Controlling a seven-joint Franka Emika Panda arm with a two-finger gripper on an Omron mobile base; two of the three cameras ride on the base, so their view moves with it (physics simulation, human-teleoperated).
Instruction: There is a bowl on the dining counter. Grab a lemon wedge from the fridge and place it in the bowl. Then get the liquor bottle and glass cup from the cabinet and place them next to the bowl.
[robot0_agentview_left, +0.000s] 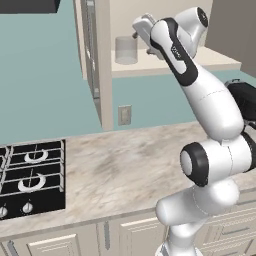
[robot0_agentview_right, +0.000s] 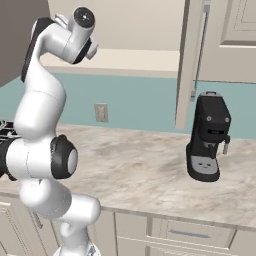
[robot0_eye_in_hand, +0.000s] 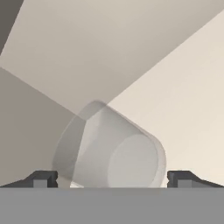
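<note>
Hand view: the cup (robot0_eye_in_hand: 111, 148) sits close ahead between the two spread fingertips (robot0_eye_in_hand: 41, 178), one tip at each side of it and neither touching its wall. The gripper (robot0_eye_in_hand: 111, 180) is wide open and holds nothing. Here the cup looks tilted, its round end facing the camera toward the lower right and its long axis running up to the left, but that slant comes with the rolled hand. Behind it lie plain beige cabinet (robot0_eye_in_hand: 131, 52) surfaces.

The left base view gives the truer pose: the cup (robot0_agentview_left: 126, 50) stands upright on the cabinet shelf (robot0_agentview_left: 150, 66), long axis vertical, mouth up, just left of the gripper (robot0_agentview_left: 142, 27), which reaches in from the right at shelf height. The open cabinet door (robot0_agentview_left: 92, 50) hangs to the cup's left. A stove (robot0_agentview_left: 31, 175) lies at the left of the counter (robot0_agentview_left: 125, 165) below, and an outlet (robot0_agentview_left: 124, 115) is on the blue wall.

The right base view shows clearly what that one shows only in part: a black coffee machine (robot0_agentview_right: 207, 137) on the counter at the right, under the other open door (robot0_agentview_right: 192, 60). There the arm's (robot0_agentview_right: 42, 100) own links cover the hand.

The cup is a short, clear, pale grey tumbler with straight sides.
</note>
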